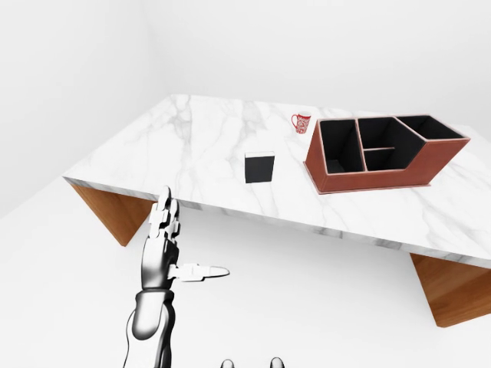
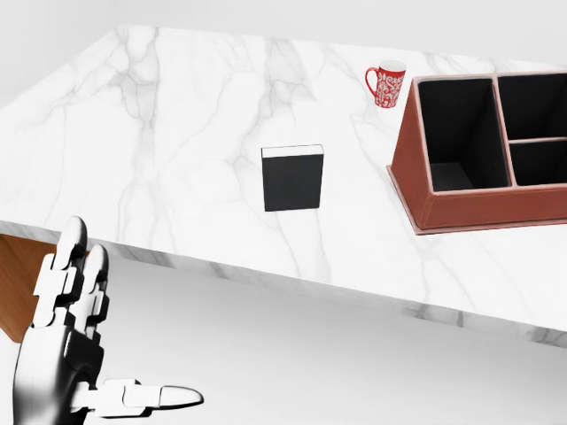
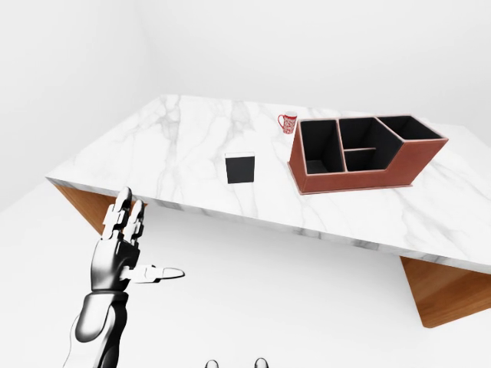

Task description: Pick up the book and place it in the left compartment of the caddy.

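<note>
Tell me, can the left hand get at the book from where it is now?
Probably not yet. The left hand hangs open off the table, below its near edge, well apart from the book, which stands upright on the marble. Nothing stands between them, so the path looks free; the gap itself is the obstacle.

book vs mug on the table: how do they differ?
The book is black and boxy, standing upright near the middle of the table; the mug is red with white pattern, upright, with a handle, by the caddy. The book looks larger. Both rest untouched on the marble top.
</note>
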{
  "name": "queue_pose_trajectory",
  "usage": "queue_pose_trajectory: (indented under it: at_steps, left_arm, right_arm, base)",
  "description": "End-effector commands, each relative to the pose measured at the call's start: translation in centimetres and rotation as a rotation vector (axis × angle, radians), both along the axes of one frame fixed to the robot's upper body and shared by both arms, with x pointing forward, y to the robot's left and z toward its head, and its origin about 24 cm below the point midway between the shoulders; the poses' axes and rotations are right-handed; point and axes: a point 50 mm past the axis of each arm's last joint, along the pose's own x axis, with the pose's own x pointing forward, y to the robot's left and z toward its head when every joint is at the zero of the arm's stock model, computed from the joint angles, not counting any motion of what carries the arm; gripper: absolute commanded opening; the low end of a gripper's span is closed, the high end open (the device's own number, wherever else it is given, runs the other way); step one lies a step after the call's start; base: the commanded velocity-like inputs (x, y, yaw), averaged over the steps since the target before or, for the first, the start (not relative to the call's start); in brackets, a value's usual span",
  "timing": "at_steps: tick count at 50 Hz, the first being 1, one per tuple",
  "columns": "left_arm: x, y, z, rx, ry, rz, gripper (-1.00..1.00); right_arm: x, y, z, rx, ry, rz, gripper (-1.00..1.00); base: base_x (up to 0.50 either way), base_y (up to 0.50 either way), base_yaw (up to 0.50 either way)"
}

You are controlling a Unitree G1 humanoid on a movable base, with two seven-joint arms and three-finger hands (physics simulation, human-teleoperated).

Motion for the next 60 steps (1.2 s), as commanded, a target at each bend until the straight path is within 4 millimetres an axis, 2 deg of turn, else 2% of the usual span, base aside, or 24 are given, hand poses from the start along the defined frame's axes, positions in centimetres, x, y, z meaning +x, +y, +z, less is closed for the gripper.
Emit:
queue_pose_trajectory:
  at_steps: [1,37,60]
  left_arm:
    - [-0.13,-0.17,0.19,0.021,-0.006,0.006,1.0]
    - [0.46,-0.23,-0.77,0.013,0.033,-0.015,1.0]
    - [0.17,-0.74,-0.69,0.002,0.03,-0.052,1.0]
  right_arm:
    - [0.04,-0.02,0.27,-0.007,-0.005,-0.002,1.0]
    - [0.19,0.01,0.05,-0.007,0.008,0.002,1.0]
    - [0.24,-0.11,0.01,-0.006,0.016,0.004,1.0]
  base:
    - [0.05,-0.18,0.0]
    - [0.05,-0.19,0.0]
    - [0.05,-0.19,0.0]
